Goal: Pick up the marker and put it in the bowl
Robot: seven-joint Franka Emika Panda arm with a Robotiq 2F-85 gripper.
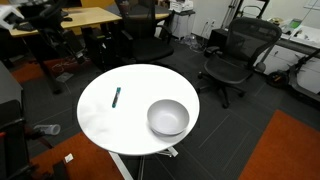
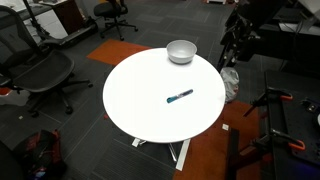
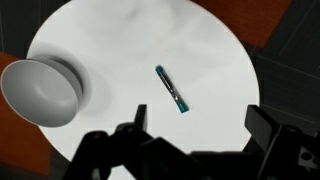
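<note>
In an exterior view, you look down on the round white worktop [image 1: 100,125]. The marker [image 1: 116,97] lies flat at about 10 o'clock from the worktop's middle. The bowl [image 1: 168,117] stands at about 4 o'clock, close to the edge. The two are well apart. A black chair [image 1: 232,55] stands on the floor behind.

In an exterior view, the bowl [image 2: 181,51] sits at 12 o'clock, right by the far edge of the worktop [image 2: 135,100]. The marker [image 2: 180,96] lies near the middle, a bit toward 3 o'clock. Here you see the bowl's inside more than its outside.

The wrist view shows you the claw [image 3: 198,114]. It comes in from 6 o'clock. Its two dark fingers [image 3: 137,118] are spread wide and hold nothing. It hangs above the worktop [image 3: 120,40]. The marker [image 3: 172,89] lies at about 11 o'clock from the claw. It slants from 11 to 5 o'clock and touches neither finger. The bowl [image 3: 40,90] is at 9 o'clock, and here you can look right into it.
</note>
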